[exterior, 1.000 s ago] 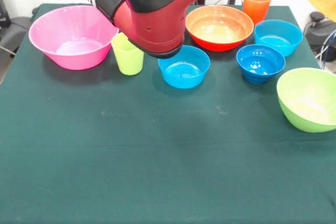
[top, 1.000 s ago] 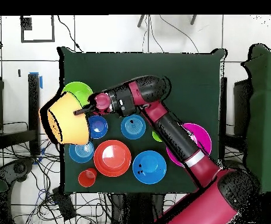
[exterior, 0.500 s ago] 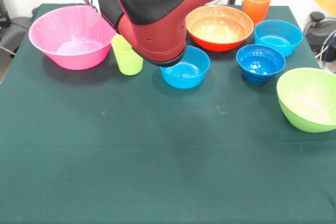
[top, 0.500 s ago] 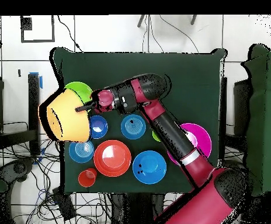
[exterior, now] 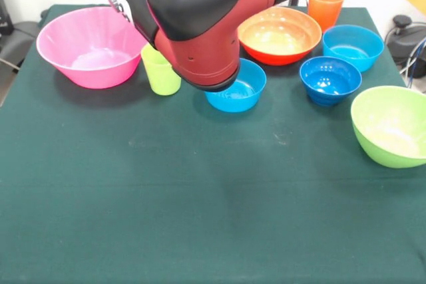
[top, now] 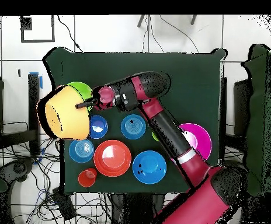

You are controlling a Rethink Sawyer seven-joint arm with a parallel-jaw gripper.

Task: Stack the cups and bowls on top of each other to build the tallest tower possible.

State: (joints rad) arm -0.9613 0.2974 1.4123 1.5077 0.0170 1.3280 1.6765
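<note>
- The arm [top: 161, 125] is reaching across the green table [exterior: 200, 217], its bulky red and black housing filling the upper middle of the front view.
- The claw [top: 84, 105] is gripping the rim of the large light-orange bowl [top: 63, 114], closed on it and carrying it tilted on its side above the table's edge (overhead view only; the front view is showing just a yellow-orange sliver at its top right corner).
- That bowl is hanging directly beside the claw, overlapping the lime-green bowl [top: 79, 90] below it.
- The remaining bowls are sitting upright and apart on the table: pink bowl [exterior: 90, 44], red-orange bowl [exterior: 279, 34], lime-green one at the right edge.
- Three blue bowls are showing in the front view: one partly behind the arm [exterior: 243, 91], a darker one [exterior: 330, 80], a lighter one [exterior: 353, 46].
- A fourth, wider blue bowl [top: 149, 167] is appearing in the overhead view.
- The lime green cup [exterior: 160, 71] is standing beside the pink bowl; the orange cup [exterior: 325, 4] is standing behind the red-orange bowl.
</note>
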